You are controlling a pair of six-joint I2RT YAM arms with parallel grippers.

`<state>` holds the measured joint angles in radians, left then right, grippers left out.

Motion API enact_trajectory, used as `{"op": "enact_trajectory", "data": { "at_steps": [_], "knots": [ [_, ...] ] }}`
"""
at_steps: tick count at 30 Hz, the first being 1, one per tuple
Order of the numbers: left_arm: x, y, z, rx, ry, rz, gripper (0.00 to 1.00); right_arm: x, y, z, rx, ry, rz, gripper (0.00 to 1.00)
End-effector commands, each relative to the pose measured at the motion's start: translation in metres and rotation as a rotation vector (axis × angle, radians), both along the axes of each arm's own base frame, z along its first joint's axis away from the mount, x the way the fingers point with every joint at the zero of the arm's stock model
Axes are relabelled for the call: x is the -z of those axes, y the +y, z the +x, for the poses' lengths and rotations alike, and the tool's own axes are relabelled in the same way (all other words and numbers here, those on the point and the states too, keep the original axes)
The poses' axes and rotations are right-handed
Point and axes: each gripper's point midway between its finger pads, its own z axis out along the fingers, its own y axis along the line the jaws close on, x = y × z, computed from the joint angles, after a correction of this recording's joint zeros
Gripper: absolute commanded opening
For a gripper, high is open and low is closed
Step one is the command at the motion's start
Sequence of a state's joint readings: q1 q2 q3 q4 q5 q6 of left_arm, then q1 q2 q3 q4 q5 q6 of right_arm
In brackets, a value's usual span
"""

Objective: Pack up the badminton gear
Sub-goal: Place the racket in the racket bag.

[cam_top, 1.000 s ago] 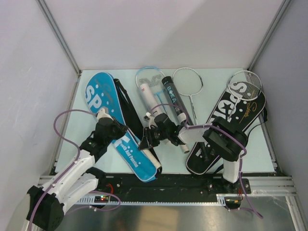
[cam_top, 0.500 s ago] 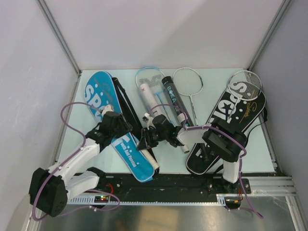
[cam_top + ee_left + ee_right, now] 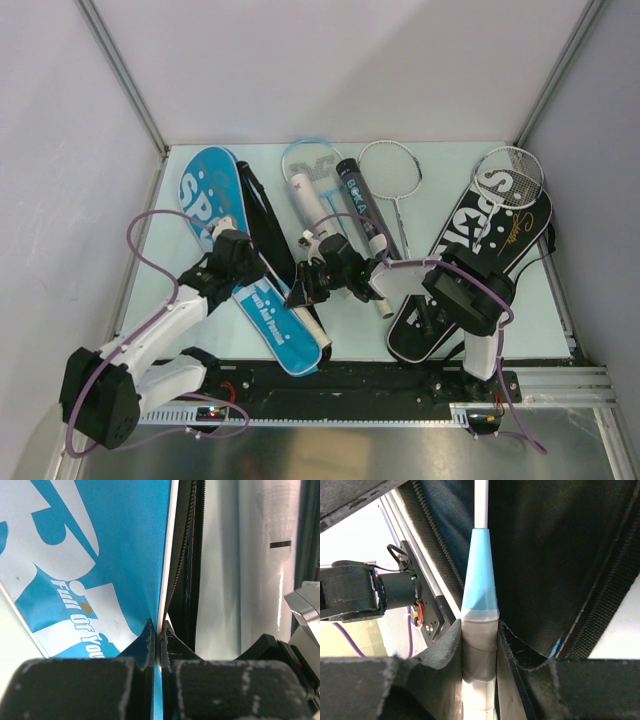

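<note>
Left hand [image 3: 159, 640] back on blue cover [image 3: 100, 540]

The blue cover [image 3: 100, 540] reads "Full Of You"; the black cover [image 3: 505, 240] shows "SPO".

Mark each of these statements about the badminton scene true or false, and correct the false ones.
1. The left gripper is pinched shut on the edge of the blue racket cover. True.
2. The right gripper is open and holds nothing. False: it is shut on a racket handle.
3. A silver-framed racket lies with its head over the far end of the black cover. True.
4. The white tube stands upright. False: it lies flat on the table, beside the black tube.
</note>
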<state>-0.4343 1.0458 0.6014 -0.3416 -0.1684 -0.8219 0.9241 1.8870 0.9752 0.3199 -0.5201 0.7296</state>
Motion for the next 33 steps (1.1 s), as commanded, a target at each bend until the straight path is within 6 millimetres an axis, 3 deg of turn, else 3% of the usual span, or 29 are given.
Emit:
{"op": "enact_trajectory", "data": {
  "at_steps": [1,4,9,15,22,28,33],
  "knots": [
    [-0.024,-0.01,-0.006,0.089,-0.074,-0.036,0.0,-0.049,0.008,0.038,0.092,-0.097,0.108,0.26],
    [-0.022,-0.007,-0.01,0.115,-0.073,-0.012,0.0,-0.052,0.005,0.043,0.104,-0.096,0.115,0.29],
    [-0.025,-0.007,-0.015,0.192,-0.075,0.024,0.0,-0.054,0.005,0.047,0.11,-0.095,0.128,0.26],
    [-0.028,0.008,-0.022,0.232,-0.063,0.128,0.0,-0.051,0.004,0.046,0.099,-0.079,0.131,0.29],
    [-0.044,0.007,-0.027,0.287,-0.116,0.114,0.0,-0.044,0.011,0.048,0.102,-0.049,0.157,0.21],
    [-0.04,0.027,-0.028,0.245,-0.106,0.167,0.0,-0.055,0.011,0.042,0.067,-0.053,0.185,0.39],
    [-0.033,0.027,-0.026,0.244,-0.084,0.168,0.0,-0.063,0.013,0.037,0.046,-0.035,0.214,0.32]
  ]
}}
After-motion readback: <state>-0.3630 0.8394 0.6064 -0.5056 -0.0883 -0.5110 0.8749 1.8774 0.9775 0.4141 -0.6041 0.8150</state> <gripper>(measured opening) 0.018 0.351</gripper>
